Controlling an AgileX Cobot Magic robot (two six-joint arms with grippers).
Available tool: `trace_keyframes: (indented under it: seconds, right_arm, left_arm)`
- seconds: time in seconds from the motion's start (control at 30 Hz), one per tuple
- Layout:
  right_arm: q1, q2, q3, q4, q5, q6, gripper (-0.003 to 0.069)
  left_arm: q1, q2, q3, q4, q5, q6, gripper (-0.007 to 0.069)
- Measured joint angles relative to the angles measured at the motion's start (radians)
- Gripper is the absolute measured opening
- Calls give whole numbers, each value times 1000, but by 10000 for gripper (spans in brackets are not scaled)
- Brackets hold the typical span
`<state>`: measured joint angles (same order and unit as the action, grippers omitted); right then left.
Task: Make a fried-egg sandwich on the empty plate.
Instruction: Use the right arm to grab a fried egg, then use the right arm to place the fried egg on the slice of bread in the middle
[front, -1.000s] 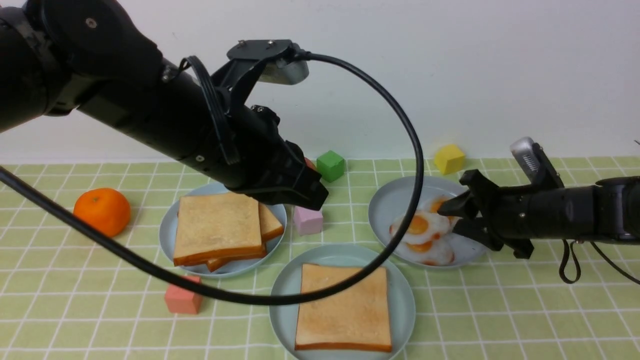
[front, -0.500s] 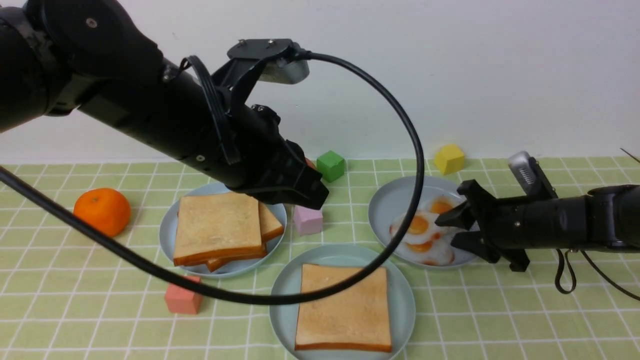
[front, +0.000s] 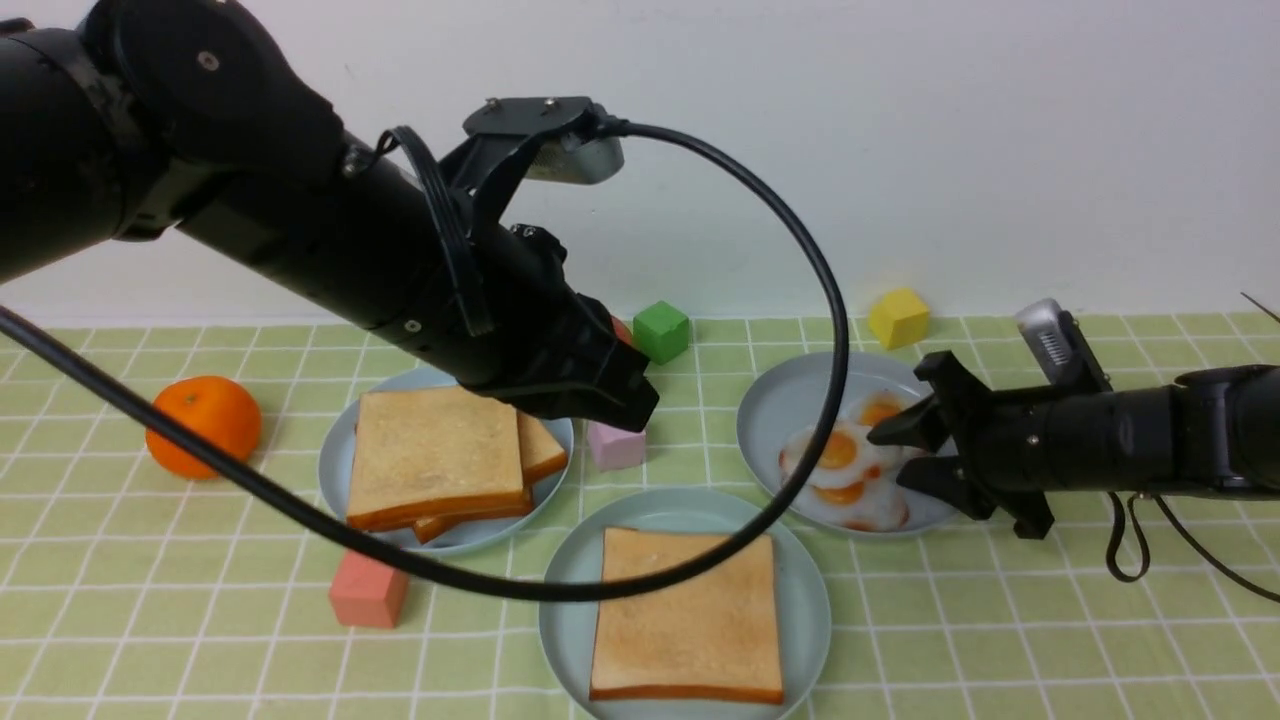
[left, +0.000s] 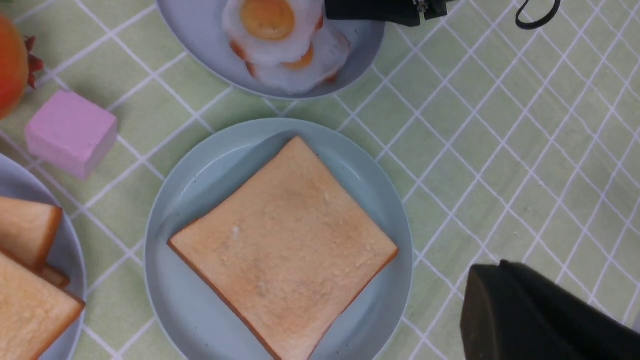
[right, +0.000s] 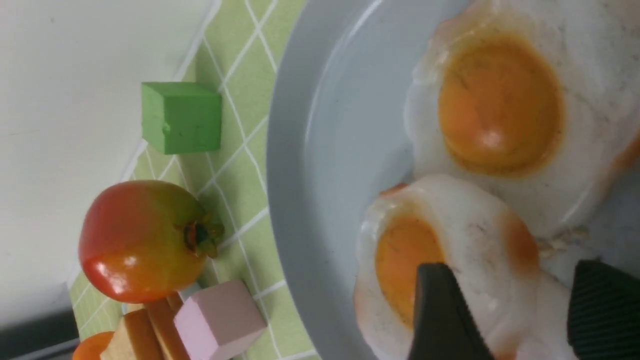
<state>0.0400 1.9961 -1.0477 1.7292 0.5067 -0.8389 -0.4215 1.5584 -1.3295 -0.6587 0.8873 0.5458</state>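
The mint plate (front: 565, 600), left of my right gripper (front: 893, 458) and nearer me, carries one toast slice (front: 688, 615) but no egg. In the last second I've lowered that gripper, jaws apart, onto the egg plate (front: 770, 410). The top egg (front: 835, 450) has its edge between my fingertips (right: 440, 310), so I judge closing comes next.

Front plate (front: 565, 600) smooth semi-gloss plastic; toast (front: 688, 612) matt, finely textured; eggs (right: 500, 105) glossy, rubbery-looking; worktop (front: 1000, 620) matt checked cloth.
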Motion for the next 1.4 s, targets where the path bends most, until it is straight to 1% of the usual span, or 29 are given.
trace_keyframes:
  seconds: [0.23, 0.37, 0.47, 0.5, 0.53, 0.57, 0.63, 0.67, 0.7, 0.73, 0.77, 1.1, 1.23, 1.3, 1.4]
  right_arm:
    - [0, 0, -13, 0, -10, 0, 365]
    - [0, 19, -14, 0, -12, 0, 338]
    - [0, 39, -15, 4, -6, 0, 289]
    - [0, 40, -14, 4, -6, 0, 285]
    - [0, 42, -14, 4, -5, 0, 247]
    - [0, 42, -14, 4, -5, 0, 242]
    - [0, 50, -18, 4, 1, 0, 167]
    - [0, 50, -18, 5, 6, 0, 139]
    - [0, 50, -18, 6, 8, 0, 134]
    - [0, 50, -20, 8, 20, 0, 90]
    - [0, 50, -21, 8, 25, 0, 76]
    - [0, 49, -21, 8, 48, 1, 76]
    - [0, 9, -18, -6, 63, 0, 76]
    - [0, -28, -18, -8, 71, -1, 76]
    - [0, -100, -18, -8, 113, -10, 76]
  left_arm:
    - [0, 0, 0, 0, 4, -2, 3]
    - [0, 0, 0, 0, 3, -3, 7]
    - [0, 0, 0, 0, 5, -3, 9]
    - [0, 0, 0, 0, 5, -3, 9]
    - [0, 0, 0, 0, 5, -3, 11]
    - [0, 0, 0, 0, 5, -3, 11]
    - [0, 0, 0, 0, 7, -3, 15]
    - [0, 0, 0, 0, 10, -3, 16]
    - [0, 0, 0, 0, 10, -3, 17]
    - [0, 0, 0, 0, 18, -3, 18]
    - [0, 0, 0, 1, 23, -3, 18]
    - [0, 0, 0, 1, 33, -3, 24]
    - [0, -14, 0, 15, 33, -8, 29]
    - [0, -33, 0, 29, 33, -19, 29]
    - [0, -76, 0, 78, 44, -73, 29]
